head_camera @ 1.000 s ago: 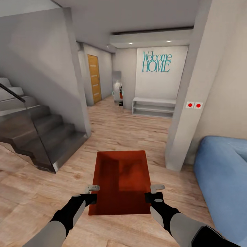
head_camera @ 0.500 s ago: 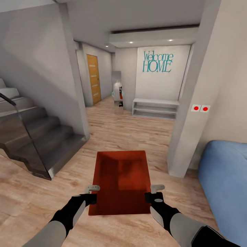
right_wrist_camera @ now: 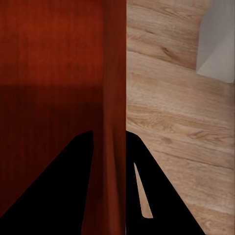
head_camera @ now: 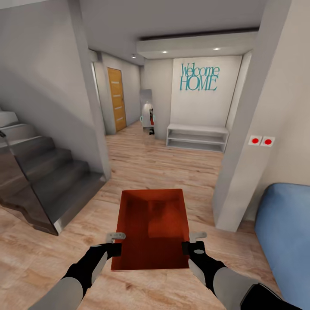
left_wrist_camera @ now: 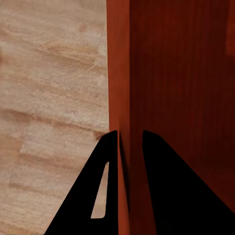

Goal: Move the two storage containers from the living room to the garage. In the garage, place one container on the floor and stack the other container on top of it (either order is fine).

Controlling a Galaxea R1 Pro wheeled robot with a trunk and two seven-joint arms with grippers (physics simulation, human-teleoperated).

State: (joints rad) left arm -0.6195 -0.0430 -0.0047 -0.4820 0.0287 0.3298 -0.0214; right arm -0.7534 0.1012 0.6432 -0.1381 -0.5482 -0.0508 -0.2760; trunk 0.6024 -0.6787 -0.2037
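I hold one orange-red storage container (head_camera: 150,228) level in front of me, above the light wood-plank floor (head_camera: 163,163) of the living room. My left gripper (head_camera: 115,242) is shut on its left wall (left_wrist_camera: 120,73), one finger on each side of the wall. On the opposite side my right gripper (head_camera: 192,241) is shut on the right wall (right_wrist_camera: 115,73) in the same way. The bin looks empty inside.
A dark staircase (head_camera: 38,181) with a glass panel rises at the left. A white pillar (head_camera: 241,142) and a blue sofa (head_camera: 284,232) stand at the right. Ahead the hallway leads to a low white shelf (head_camera: 196,137), a "Welcome HOME" wall and a wooden door (head_camera: 117,99).
The whole view has moved forward: stairs, pillar and sofa slid outward and closer. The container and both grippers keep the same place in front of me.
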